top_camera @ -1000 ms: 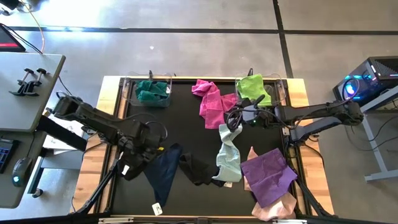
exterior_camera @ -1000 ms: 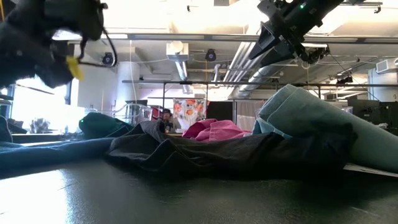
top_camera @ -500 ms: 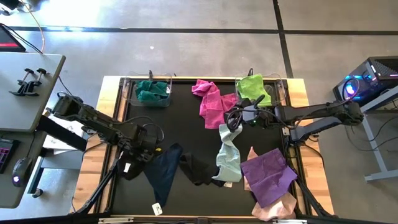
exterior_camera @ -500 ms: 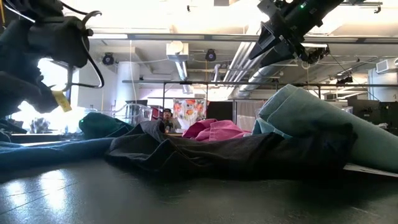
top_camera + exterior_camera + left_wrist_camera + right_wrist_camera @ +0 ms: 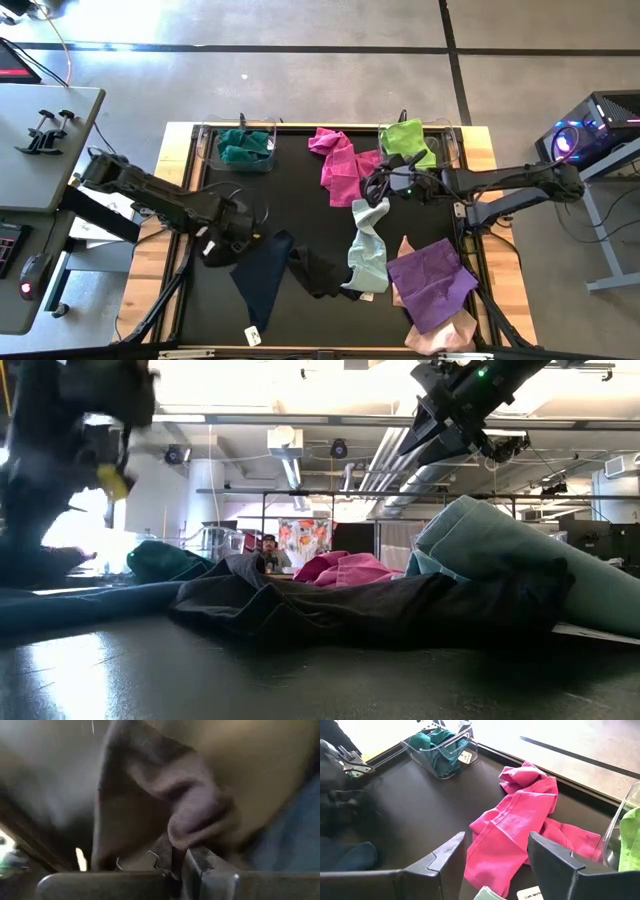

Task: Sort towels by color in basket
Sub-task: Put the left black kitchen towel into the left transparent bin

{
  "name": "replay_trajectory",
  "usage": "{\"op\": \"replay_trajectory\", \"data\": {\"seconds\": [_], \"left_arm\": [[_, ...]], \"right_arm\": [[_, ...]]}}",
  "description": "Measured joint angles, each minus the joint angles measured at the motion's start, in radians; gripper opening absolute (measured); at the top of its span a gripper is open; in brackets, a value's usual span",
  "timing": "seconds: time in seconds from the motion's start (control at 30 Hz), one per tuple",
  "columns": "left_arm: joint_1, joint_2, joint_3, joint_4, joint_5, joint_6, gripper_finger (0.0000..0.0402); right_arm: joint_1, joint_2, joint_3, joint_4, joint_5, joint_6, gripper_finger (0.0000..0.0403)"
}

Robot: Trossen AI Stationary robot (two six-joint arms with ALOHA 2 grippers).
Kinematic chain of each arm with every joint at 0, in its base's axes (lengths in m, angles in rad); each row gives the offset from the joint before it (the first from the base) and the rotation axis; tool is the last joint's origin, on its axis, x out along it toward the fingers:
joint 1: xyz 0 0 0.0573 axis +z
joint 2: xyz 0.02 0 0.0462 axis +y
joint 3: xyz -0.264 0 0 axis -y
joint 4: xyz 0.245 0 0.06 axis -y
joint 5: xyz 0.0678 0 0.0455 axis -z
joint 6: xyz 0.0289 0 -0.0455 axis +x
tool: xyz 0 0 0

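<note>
The navy towel (image 5: 262, 283) lies flat on the black mat, one corner right under the left gripper (image 5: 232, 240), whose fingers have snapped closed in the last second; the left wrist view shows a bunched fold of dark cloth (image 5: 192, 817) pinched at the fingertips, so the grip looks made, and lifting it toward a bin is probably the next step. Just beyond the gripper, a crumpled black towel (image 5: 320, 272) overlaps the navy one's far edge, and past that a long mint towel (image 5: 368, 245) lies in a soft twisted strip. The right gripper (image 5: 378, 190) has not changed, hovering with fingers spread above the mint towel's upper end, with the wrinkled magenta towel (image 5: 520, 827) just ahead of it. Well beyond the left gripper, a clear plastic bin (image 5: 212, 152) holds a teal towel (image 5: 243, 145); another bin (image 5: 452, 148) by the right gripper holds a lime towel (image 5: 405, 140). A flat purple towel (image 5: 432, 282) overlaps a pale pink one (image 5: 440, 335) at the near right corner.
</note>
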Motion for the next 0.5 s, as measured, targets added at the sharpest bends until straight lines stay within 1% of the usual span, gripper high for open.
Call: {"op": "replay_trajectory", "data": {"seconds": [0.1, 0.17, 0.3, 0.37, 0.43, 0.5], "left_arm": [[0.001, -0.012, 0.121, -0.079, -0.115, 0.019, 0.0004], [0.001, -0.018, 0.215, -0.115, -0.211, 0.020, 0.0003], [0.008, -0.018, 0.398, -0.162, -0.446, 0.042, 0.0001], [0.019, -0.018, 0.478, -0.155, -0.610, 0.090, 0.0001], [0.030, -0.018, 0.541, -0.122, -0.812, 0.149, 0.0001], [0.055, -0.018, 0.581, -0.056, -1.021, 0.237, 0.0001]], "right_arm": [[-0.009, 0.000, 0.000, 0.001, 0.000, -0.001, 0.0201], [-0.011, 0.000, 0.000, 0.007, 0.000, -0.001, 0.0201], [-0.011, 0.000, 0.000, 0.007, 0.000, 0.003, 0.0201], [-0.011, 0.000, 0.000, 0.007, 0.000, 0.020, 0.0201], [-0.011, 0.000, 0.000, 0.007, -0.004, 0.031, 0.0201], [-0.011, 0.000, 0.000, 0.007, -0.022, 0.036, 0.0201]]}}
